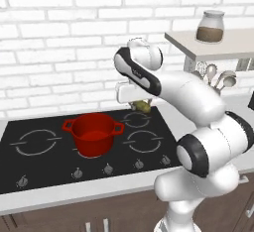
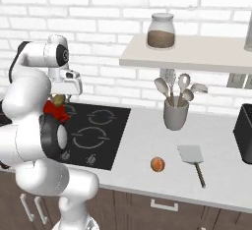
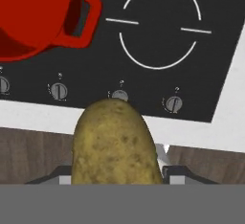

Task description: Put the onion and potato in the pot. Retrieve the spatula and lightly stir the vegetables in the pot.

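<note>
Hand view: hand grips potato above cooktop, beside pot.

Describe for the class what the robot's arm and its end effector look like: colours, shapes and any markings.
The arm is made of glossy white rounded segments, linked by dark bands at the joints. No cables are visible on it, but there is a small logo on the dark part near the wrist. The end effector has a boxy white body; in the hand view its small fingertips look grey and squarish.
</note>
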Robot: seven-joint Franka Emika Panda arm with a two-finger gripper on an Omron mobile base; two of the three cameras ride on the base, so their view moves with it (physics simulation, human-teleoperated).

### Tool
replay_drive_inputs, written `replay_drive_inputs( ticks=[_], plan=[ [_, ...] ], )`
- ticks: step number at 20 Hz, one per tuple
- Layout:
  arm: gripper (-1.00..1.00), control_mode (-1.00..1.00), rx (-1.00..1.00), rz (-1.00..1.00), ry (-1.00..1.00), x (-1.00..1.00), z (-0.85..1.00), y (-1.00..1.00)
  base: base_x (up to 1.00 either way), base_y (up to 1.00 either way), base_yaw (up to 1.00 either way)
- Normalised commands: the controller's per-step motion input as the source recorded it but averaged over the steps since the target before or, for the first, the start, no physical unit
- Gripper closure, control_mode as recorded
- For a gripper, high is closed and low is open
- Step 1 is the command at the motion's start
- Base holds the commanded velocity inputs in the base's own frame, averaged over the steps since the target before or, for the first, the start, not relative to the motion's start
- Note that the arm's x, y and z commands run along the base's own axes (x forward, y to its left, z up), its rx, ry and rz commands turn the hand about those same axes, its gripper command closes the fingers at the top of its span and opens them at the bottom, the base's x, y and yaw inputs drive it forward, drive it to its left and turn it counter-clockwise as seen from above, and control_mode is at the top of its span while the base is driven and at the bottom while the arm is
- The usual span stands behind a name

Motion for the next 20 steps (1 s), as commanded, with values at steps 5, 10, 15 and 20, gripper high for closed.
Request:
replay_drive_inputs(
  ticks=[5, 10, 15, 20],
  plan=[
    [1.0, -1.0, -0.05, 0.03, 0.0, 0.34, -0.48, 1.0, 0.0, 0.0, 0.0],
    [1.0, -1.0, -0.03, 0.02, -0.1, 0.36, -0.43, 0.91, 0.0, 0.0, 0.0],
    [1.0, -1.0, -0.02, 0.0, -0.01, 0.51, -0.09, 0.6, 0.0, 0.0, 0.0],
    [1.0, -1.0, -0.09, 0.0, -0.03, 0.34, -0.37, 0.32, 0.0, 0.0, 0.0]
  ],
)
